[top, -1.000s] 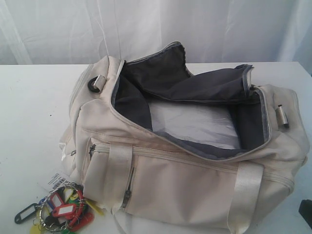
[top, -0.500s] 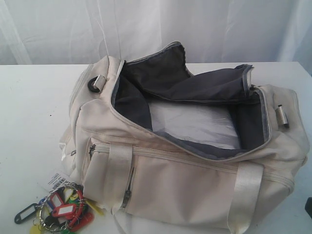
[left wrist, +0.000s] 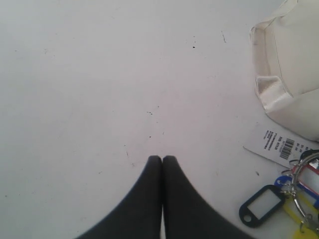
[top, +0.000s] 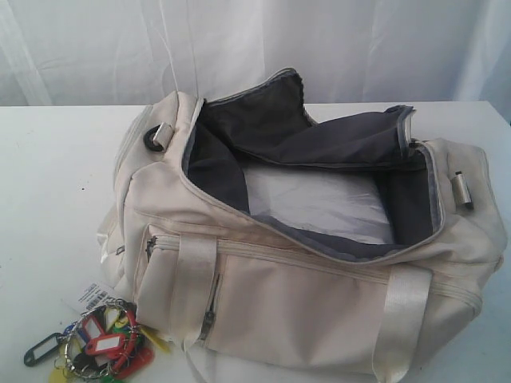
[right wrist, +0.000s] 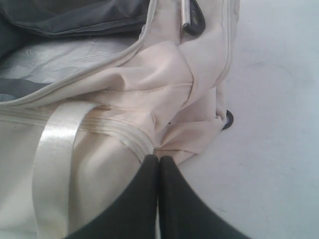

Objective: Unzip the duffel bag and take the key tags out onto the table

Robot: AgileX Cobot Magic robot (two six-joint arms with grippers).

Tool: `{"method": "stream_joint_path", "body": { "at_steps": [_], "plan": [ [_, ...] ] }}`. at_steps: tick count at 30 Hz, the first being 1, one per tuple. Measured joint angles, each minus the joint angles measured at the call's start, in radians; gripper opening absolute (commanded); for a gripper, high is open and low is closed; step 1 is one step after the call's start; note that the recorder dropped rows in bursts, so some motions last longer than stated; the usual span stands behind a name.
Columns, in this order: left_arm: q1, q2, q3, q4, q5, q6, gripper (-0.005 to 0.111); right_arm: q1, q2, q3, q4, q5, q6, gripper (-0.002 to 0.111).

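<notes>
— Where does everything sit?
— The broad white tabletop [top: 56, 159] carries the cream fabric duffel bag [top: 303, 311] mid-frame, unzipped and gaping. The colourful plastic key tags [top: 108, 343] lie lower left, just beside it.
— Your tools?
— My left tool [left wrist: 162, 158] and right tool [right wrist: 158, 158] are both pressed together, empty.

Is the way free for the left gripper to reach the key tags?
Probably yes: the key tags lie on open table beside the duffel bag, nothing between them and the left gripper, though it is shut.
</notes>
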Motion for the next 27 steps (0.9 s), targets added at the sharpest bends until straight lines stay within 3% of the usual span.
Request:
{"method": "stream_joint_path", "body": {
  "at_steps": [6, 15, 27],
  "plan": [
    [0.000, 0.000, 0.000, 0.000, 0.000, 0.000, 0.000, -0.001, 0.000, 0.000, -0.007, -0.066, 0.000, 0.000],
    [0.000, 0.000, 0.000, 0.000, 0.000, 0.000, 0.000, -0.001, 0.000, 0.000, -0.268, -0.130, 0.042, 0.000],
    [0.000, 0.000, 0.000, 0.000, 0.000, 0.000, 0.000, -0.001, 0.000, 0.000, -0.319, -0.130, 0.044, 0.000]
  ]
}}
